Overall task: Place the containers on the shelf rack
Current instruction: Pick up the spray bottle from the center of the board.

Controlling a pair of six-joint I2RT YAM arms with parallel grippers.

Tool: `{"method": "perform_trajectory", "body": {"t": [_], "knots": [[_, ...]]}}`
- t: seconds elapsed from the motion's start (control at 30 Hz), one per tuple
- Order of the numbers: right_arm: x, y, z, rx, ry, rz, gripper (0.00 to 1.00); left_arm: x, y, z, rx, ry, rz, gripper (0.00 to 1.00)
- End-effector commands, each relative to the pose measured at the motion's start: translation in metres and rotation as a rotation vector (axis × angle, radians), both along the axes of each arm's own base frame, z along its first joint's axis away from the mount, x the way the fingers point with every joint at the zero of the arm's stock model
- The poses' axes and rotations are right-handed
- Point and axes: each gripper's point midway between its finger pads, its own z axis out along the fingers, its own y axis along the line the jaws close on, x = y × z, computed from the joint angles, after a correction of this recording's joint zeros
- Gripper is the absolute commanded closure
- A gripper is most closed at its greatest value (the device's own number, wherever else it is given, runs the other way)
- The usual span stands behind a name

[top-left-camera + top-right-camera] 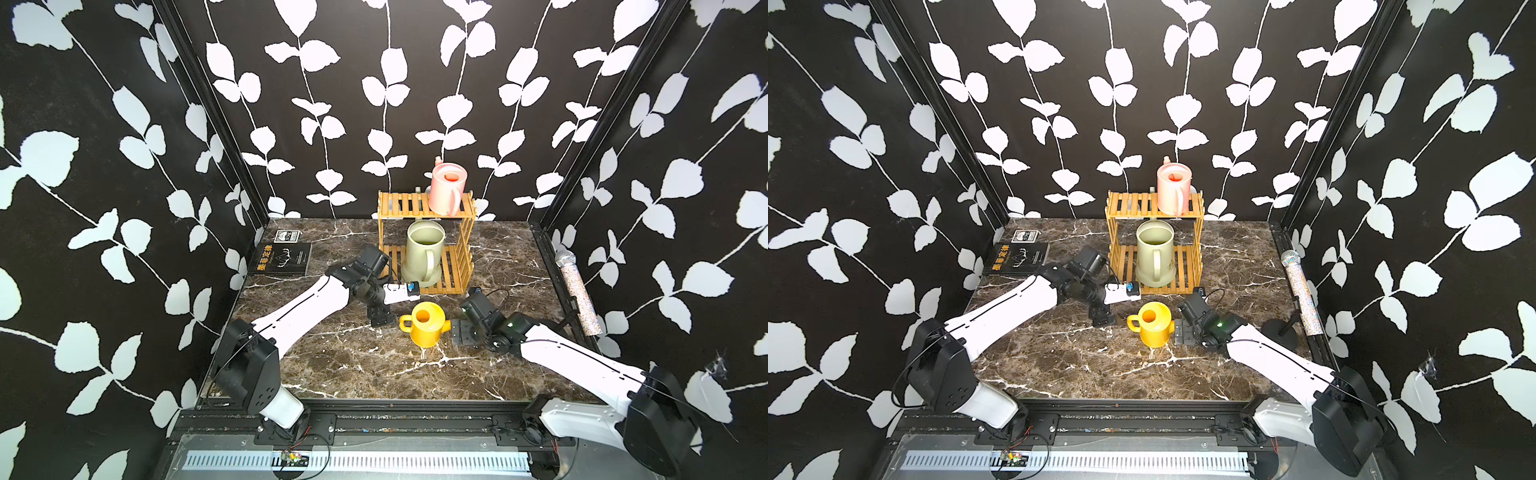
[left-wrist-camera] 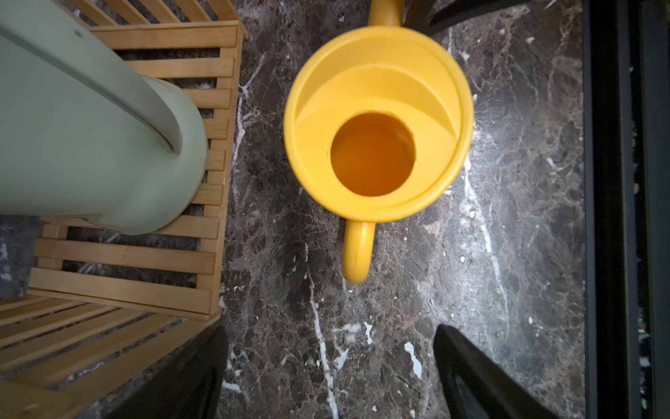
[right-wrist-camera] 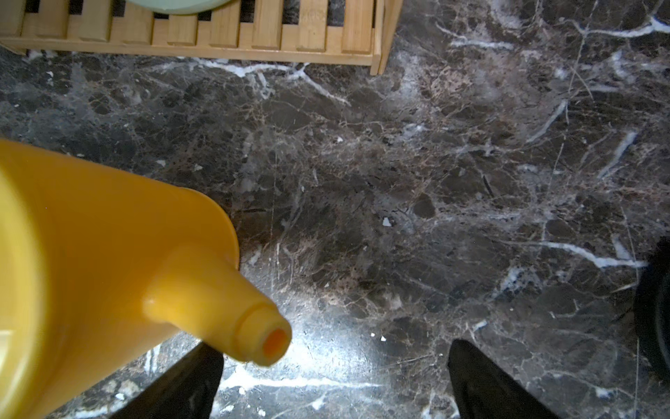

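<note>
The shelf rack (image 1: 401, 204) (image 1: 1128, 204) stands at the back of the marble table. A pink container (image 1: 448, 189) (image 1: 1174, 189) sits on its top tier, and a large sage-green one (image 1: 423, 254) (image 1: 1154, 254) (image 2: 90, 138) on its lower tier. A yellow container (image 1: 424, 325) (image 1: 1153, 325) (image 2: 377, 119) (image 3: 90, 254) stands upright on the table in front of the rack. My left gripper (image 1: 390, 307) (image 1: 1115, 305) (image 2: 330, 337) is open just left of its handle, with nothing between its fingers. My right gripper (image 1: 461, 330) (image 1: 1183, 332) (image 3: 335, 348) is open beside the spout, whose tip hangs near one finger.
A black book (image 1: 282, 259) and a small card (image 1: 286, 236) lie at the back left. A glittery microphone (image 1: 577, 295) leans along the right wall on a black stand (image 1: 1281, 334). A black frame rail (image 2: 616, 217) borders the table.
</note>
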Motion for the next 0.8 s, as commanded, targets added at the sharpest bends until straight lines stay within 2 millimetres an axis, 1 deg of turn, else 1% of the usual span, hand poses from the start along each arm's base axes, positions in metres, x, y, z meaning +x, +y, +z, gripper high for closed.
{"method": "perform_trajectory", "body": {"t": [0.0, 0.1, 0.2, 0.27, 0.3, 0.33, 0.5, 0.6, 0.7, 0.77], "knots": [[0.008, 0.004, 0.007, 0.018, -0.023, 0.008, 0.01, 0.005, -0.009, -0.004, -0.023, -0.033, 0.050, 0.11], [0.007, 0.004, 0.009, 0.026, -0.028, 0.013, 0.01, 0.001, -0.011, -0.015, -0.026, -0.020, 0.051, 0.12], [0.003, 0.001, 0.009, 0.028, -0.025, 0.005, 0.01, 0.001, -0.012, -0.023, -0.028, -0.012, 0.057, 0.12], [-0.001, -0.001, 0.011, 0.036, -0.025, 0.002, 0.01, 0.003, -0.014, -0.025, -0.031, -0.006, 0.060, 0.15], [-0.002, -0.002, 0.013, 0.040, -0.029, 0.000, 0.01, -0.004, -0.022, -0.026, -0.033, -0.003, 0.034, 0.16], [-0.003, -0.003, 0.015, 0.042, -0.035, 0.002, 0.01, -0.005, -0.024, -0.027, -0.035, -0.001, 0.027, 0.18], [-0.010, -0.015, 0.024, 0.038, -0.064, -0.010, 0.01, -0.007, -0.031, -0.036, -0.035, 0.013, 0.025, 0.25], [-0.013, -0.020, 0.028, 0.048, -0.082, -0.017, 0.01, -0.011, -0.035, -0.038, -0.045, 0.026, 0.016, 0.31], [-0.015, -0.026, 0.032, 0.040, -0.094, -0.029, 0.01, -0.012, -0.036, -0.042, -0.042, 0.034, 0.017, 0.39], [-0.015, -0.031, 0.036, 0.037, -0.103, -0.036, 0.01, -0.013, -0.037, -0.041, -0.043, 0.039, 0.019, 0.46]]}}
